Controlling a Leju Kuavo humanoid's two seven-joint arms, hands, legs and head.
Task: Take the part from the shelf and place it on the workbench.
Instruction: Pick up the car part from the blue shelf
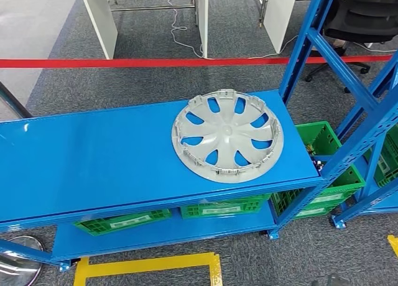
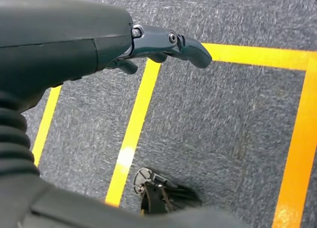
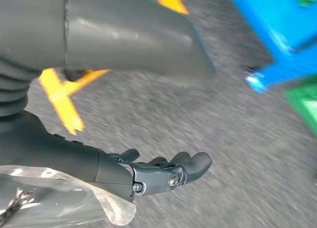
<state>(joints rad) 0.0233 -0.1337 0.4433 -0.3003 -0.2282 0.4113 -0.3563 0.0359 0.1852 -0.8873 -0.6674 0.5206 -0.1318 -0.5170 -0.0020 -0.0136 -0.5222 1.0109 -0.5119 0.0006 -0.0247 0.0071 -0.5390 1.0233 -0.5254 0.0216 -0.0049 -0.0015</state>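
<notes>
One grey part, a round wheel cover with curved spokes and clips around its rim, lies flat on the right half of the blue shelf, inner side up. Being round, it has no long axis. Green crates sit on the level below. Over grey carpet with yellow tape lines, the left hand hangs with fingers outstretched, holding nothing. Near a blue shelf foot, the right hand hangs likewise, fingers extended and slightly apart, empty.
</notes>
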